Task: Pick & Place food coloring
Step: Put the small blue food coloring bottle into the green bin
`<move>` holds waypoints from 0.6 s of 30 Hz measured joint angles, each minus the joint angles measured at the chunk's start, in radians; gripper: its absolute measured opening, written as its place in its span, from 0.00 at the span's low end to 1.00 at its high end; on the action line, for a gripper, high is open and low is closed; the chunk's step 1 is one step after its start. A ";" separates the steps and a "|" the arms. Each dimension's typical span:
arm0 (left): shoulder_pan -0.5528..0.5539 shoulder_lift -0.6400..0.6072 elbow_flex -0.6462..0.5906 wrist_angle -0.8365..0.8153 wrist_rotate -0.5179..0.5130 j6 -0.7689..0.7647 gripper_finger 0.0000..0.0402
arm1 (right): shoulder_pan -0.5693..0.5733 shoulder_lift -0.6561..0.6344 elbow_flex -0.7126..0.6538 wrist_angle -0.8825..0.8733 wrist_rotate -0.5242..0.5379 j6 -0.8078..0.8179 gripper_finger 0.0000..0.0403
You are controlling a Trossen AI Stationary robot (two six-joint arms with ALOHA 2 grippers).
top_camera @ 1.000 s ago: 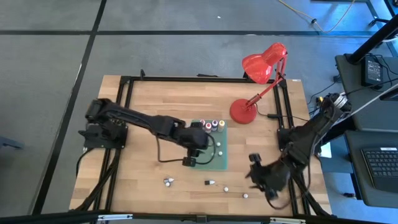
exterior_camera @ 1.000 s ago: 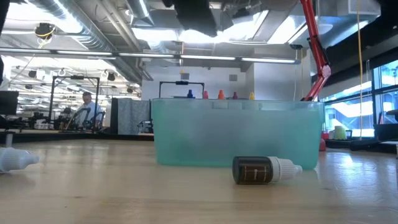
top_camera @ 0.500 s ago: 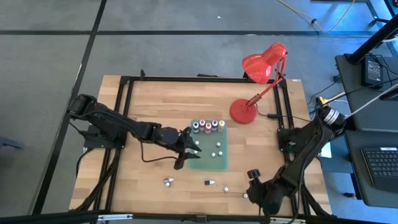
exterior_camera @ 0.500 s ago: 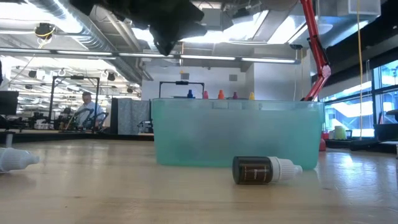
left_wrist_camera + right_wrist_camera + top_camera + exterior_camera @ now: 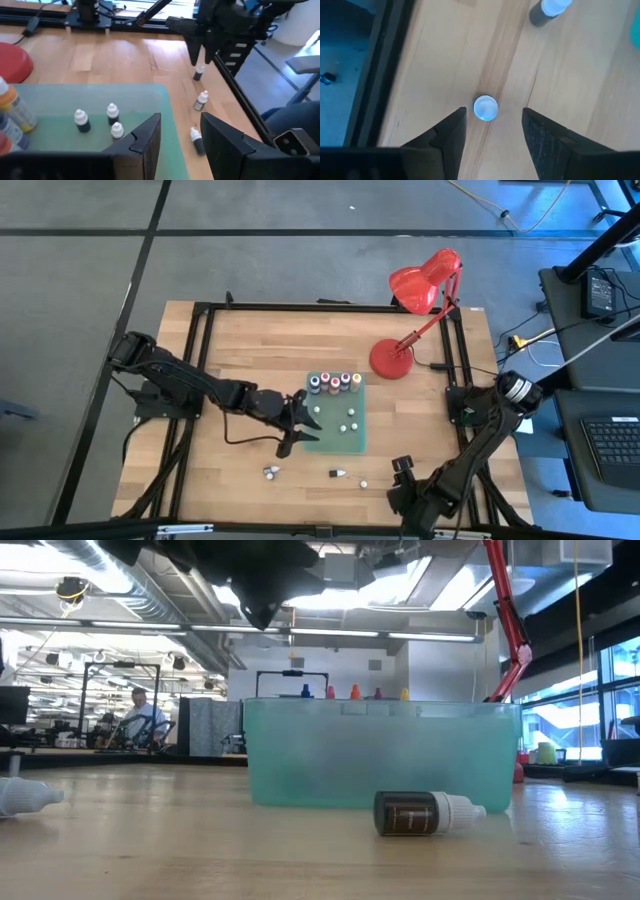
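Note:
The green tray [image 5: 345,435] sits mid-table. Several upright food coloring bottles [image 5: 335,383] stand along its far edge and four tiny ones [image 5: 113,113] stand inside it. More small bottles lie on the wood near the table's near edge [image 5: 337,474] [image 5: 270,472] [image 5: 363,482]. My left gripper [image 5: 298,425] [image 5: 181,125] hangs open over the tray's left edge. My right gripper [image 5: 398,490] [image 5: 494,112] is open and points down. Its fingers stand on either side of an upright pale-topped bottle [image 5: 485,107] without touching it.
A red desk lamp [image 5: 415,310] stands at the table's far right, its base [image 5: 390,360] beside the tray. A black frame [image 5: 200,380] borders the table. In the low view a dark bottle [image 5: 425,812] lies on its side before the tray [image 5: 380,755].
My left gripper shifted slightly toward the table's near edge, then held still at the tray's left edge. My right gripper moved toward the near edge and slightly left, ending over the small bottle nearest the right side, which it now covers in the high view.

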 joint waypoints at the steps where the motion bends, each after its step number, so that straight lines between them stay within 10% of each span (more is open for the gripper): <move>1: 0.000 0.001 0.000 -0.002 -0.001 0.001 0.33 | 0.000 0.002 0.000 -0.001 0.000 0.006 0.48; 18: 0.000 0.001 0.000 -0.002 -0.001 0.001 0.33 | -0.004 0.002 0.001 0.022 -0.001 -0.018 0.48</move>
